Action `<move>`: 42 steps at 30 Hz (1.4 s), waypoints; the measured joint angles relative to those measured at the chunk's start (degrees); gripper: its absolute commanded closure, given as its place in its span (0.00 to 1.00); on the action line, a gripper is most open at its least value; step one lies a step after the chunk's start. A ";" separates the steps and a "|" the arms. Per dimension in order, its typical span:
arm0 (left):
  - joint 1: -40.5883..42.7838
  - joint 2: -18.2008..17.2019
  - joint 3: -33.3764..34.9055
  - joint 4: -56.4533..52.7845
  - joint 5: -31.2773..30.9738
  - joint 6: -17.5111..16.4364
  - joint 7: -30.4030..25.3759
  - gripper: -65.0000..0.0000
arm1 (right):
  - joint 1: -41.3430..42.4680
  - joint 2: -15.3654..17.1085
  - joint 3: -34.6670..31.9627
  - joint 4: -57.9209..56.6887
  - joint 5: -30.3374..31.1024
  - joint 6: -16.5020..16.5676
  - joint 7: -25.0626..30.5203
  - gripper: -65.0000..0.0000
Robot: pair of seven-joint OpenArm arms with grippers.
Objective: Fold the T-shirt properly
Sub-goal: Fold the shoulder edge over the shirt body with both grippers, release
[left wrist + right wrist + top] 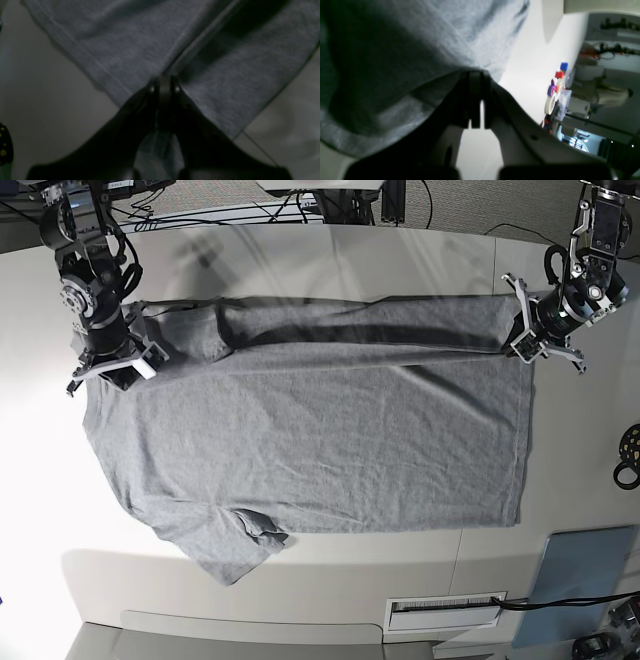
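Note:
The heather-grey T-shirt (330, 440) lies spread on the white table (300, 260), plain side up, one sleeve at the front left. Its far long edge is folded over toward the middle in a raised band. My left gripper (522, 338) is at the shirt's far right corner, shut on the fabric; in the left wrist view the closed gripper (165, 83) pinches a fold of the T-shirt (125, 45). My right gripper (148, 362) is at the far left shoulder; in the right wrist view the closed gripper (476, 75) holds the T-shirt (395, 50), which drapes over it.
A black tape roll (628, 455) lies at the table's right edge. A blue-grey panel (585, 565) and a white slotted plate (445, 612) sit at the front right. Small coloured objects and a white tape roll (553, 100) show in the right wrist view.

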 measured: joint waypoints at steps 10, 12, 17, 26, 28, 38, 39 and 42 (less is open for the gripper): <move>-0.70 0.02 0.00 -2.05 0.04 -0.04 0.04 1.00 | 3.96 -0.02 -1.49 -0.63 2.29 0.00 0.00 1.00; -0.76 0.02 0.00 -2.05 0.04 -0.04 0.02 1.00 | 3.89 -0.02 -1.49 -0.63 2.29 0.00 0.00 1.00; -2.47 0.02 0.02 -2.10 0.04 -0.11 0.04 1.00 | 3.89 -0.02 -1.49 -0.63 2.29 0.00 -0.07 1.00; -4.11 0.02 0.00 -2.10 -1.05 -0.09 0.04 1.00 | 3.89 -0.02 -1.49 -0.63 4.09 0.00 -1.73 1.00; -4.09 0.02 0.00 -2.10 -1.05 -0.11 0.04 0.91 | 3.89 -0.02 -1.49 -0.63 4.68 0.00 -1.75 0.89; -4.24 0.02 0.00 -2.10 -9.88 2.38 8.24 0.50 | 3.89 -0.04 -1.46 -0.63 5.90 -3.21 -8.50 0.66; -4.24 0.00 0.00 -2.10 -12.22 3.06 9.25 0.53 | 3.89 0.00 -1.46 -0.63 7.80 -5.33 -10.25 0.66; -3.54 0.02 0.00 -2.10 -19.37 3.65 10.08 0.76 | 3.91 -0.02 -1.42 -0.63 13.86 -10.60 -12.85 0.82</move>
